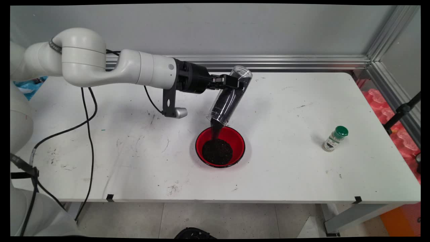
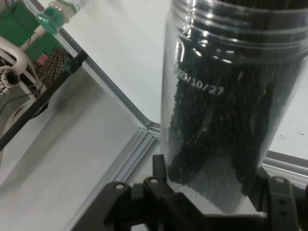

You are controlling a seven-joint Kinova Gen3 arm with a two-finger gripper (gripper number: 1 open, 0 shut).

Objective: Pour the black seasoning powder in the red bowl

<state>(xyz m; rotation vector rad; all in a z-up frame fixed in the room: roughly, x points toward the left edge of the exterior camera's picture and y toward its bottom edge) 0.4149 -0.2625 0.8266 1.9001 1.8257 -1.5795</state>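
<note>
You have a scuffed white table (image 1: 285, 174) against a grey wall, metal rails along its back and right edges. Open room lies right of the one red bowl (image 1: 220, 146) at the middle. One green-capped bottle (image 1: 334, 138) stands well apart near the right edge. The gripper (image 1: 231, 82) pinches one clear jar (image 1: 229, 97), tilted mouth-down, dark grains (image 1: 217, 151) falling into the bowl

Clear jar (image 1: 229, 95) of black grains (image 1: 225, 101), red bowl (image 1: 220, 147), green-capped bottle (image 1: 334, 138), white scuffed bench (image 1: 289, 111), black gripper (image 1: 239, 82).
</note>
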